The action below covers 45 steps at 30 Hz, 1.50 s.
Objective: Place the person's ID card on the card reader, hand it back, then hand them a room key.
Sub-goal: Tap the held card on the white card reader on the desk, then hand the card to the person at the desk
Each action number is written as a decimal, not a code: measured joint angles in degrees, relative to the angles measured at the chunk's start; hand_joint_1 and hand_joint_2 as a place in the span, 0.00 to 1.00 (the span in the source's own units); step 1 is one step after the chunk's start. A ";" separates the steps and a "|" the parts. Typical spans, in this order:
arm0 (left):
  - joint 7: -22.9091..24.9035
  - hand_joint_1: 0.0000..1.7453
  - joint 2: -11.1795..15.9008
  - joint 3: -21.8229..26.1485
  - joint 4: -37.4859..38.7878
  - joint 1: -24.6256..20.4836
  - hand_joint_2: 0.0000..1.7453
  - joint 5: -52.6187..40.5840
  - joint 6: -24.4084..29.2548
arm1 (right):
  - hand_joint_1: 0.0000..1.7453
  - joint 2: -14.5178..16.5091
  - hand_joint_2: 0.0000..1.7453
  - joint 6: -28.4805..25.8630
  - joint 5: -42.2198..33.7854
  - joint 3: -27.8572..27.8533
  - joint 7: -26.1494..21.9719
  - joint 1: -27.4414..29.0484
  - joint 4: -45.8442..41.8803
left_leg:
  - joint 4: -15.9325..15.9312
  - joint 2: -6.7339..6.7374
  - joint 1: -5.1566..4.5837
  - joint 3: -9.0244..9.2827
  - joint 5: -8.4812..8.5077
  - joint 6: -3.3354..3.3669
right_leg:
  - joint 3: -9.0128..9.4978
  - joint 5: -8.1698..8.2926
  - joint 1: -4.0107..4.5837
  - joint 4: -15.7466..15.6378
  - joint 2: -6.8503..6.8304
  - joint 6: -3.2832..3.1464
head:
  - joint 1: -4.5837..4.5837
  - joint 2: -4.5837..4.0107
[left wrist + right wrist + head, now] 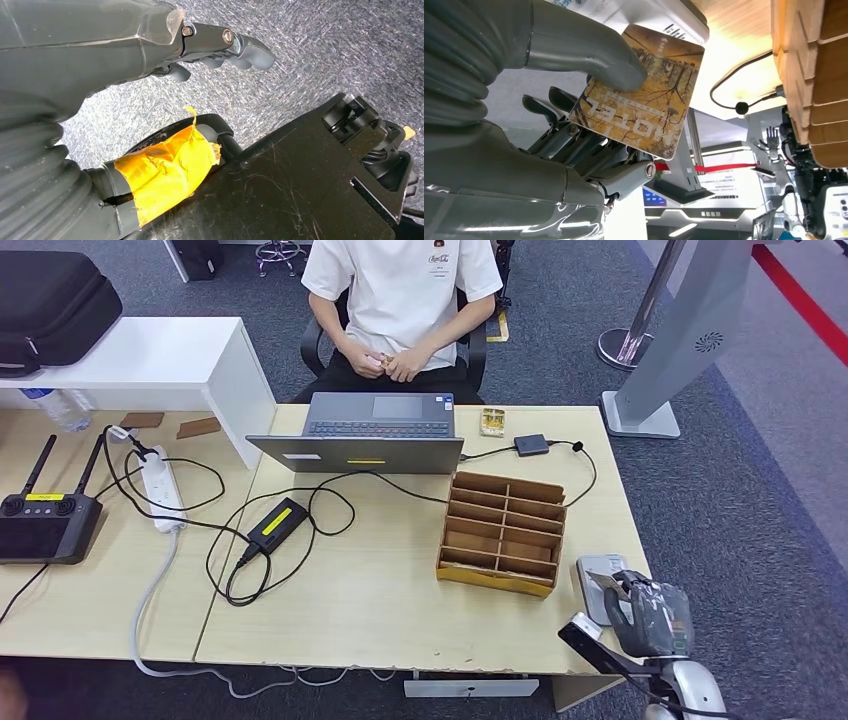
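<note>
At the table's right front corner, the right hand (648, 615) pinches a card (644, 95) between its thumb and its darker fingers; the card is printed with an autumn-coloured woodland picture and the word HOTEL. It is held right at the grey-white card reader (600, 585), which lies flat on the light wooden table (380, 610) just right of a brown cardboard slot organizer (503, 532); whether card and reader touch cannot be told. Across the table a person (400, 290) in a white T-shirt sits with both hands together in the lap, holding something small. An open laptop (375, 430) stands before the person, with a charger brick (277, 522) and looping black cables beside it. Low beside the robot's body, the left hand (220, 47) hangs over grey carpet, fingers open with nothing in them.
</note>
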 joint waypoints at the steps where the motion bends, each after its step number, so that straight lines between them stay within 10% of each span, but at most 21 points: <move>1: 0.02 0.00 0.00 0.03 0.00 0.01 1.00 0.05 0.00 | 1.00 -0.03 1.00 0.25 0.13 0.03 0.29 0.09 -0.71 | 0.00 0.00 0.00 -0.01 0.00 0.00 | 0.00 0.00 0.00 0.00 0.00 0.00 | 0.00 0.00; 12: 0.02 0.00 0.02 1.10 0.00 0.04 1.00 0.11 -0.01 | 1.00 -3.06 1.00 4.23 0.60 0.45 1.18 -3.51 -12.27 | 0.00 0.04 -0.01 -0.07 0.01 0.00 | -0.03 0.04 -0.01 0.01 0.05 0.01 | 0.01 0.00; 20: -4.37 0.00 0.06 1.23 0.00 0.04 1.00 -1.35 -0.78 | 1.00 -4.08 1.00 8.47 -0.46 3.90 2.16 -18.69 -13.50 | 0.01 0.21 -0.01 -0.09 0.15 -0.05 | -0.12 0.24 0.00 0.04 0.26 -0.04 | 0.01 0.00; 35: -6.46 0.00 -0.20 -0.05 0.00 -0.51 1.00 -4.46 -0.76 | 1.00 5.15 1.00 9.74 6.99 15.22 11.59 -49.57 15.80 | 0.02 0.15 0.05 -0.17 0.36 -0.08 | -0.22 0.37 0.02 0.08 0.23 -0.04 | 0.02 0.00; 45: -6.05 0.00 -0.20 -0.68 0.00 -0.58 1.00 -4.84 -1.37 | 1.00 10.28 1.00 10.13 8.60 18.48 13.66 -57.07 29.92 | 0.03 0.13 0.05 -0.22 0.35 -0.08 | -0.26 0.37 0.02 0.06 0.21 -0.04 | 0.01 0.00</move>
